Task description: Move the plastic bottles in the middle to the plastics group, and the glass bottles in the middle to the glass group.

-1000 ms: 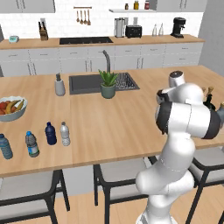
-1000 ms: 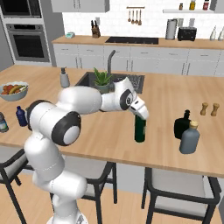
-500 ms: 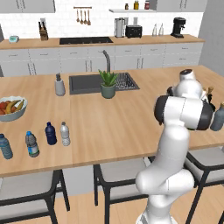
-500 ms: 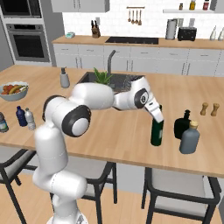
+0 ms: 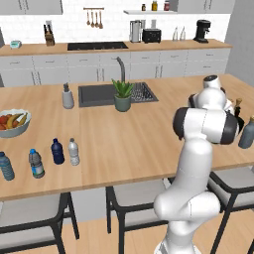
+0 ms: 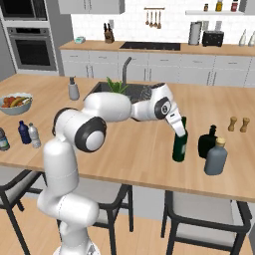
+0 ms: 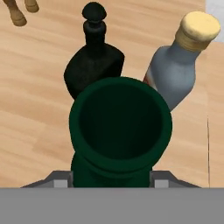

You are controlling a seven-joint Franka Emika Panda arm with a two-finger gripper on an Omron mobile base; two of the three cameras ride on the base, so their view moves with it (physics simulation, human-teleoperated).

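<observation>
I have the dark green bottle point(image 6: 180, 146) gripped at its neck, jaws closed narrow on either side of it, mouth open straight below the hand; it hangs upright because it must be stood down; just beyond the jaws wait the squat black bottle point(image 7: 93, 65) and the grey-blue bottle point(image 7: 175, 74) on the surface point(image 6: 139, 154).

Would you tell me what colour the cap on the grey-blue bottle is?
Pale tan, cork-like; the grey-blue bottle's cap shows best in the hand view.
</observation>
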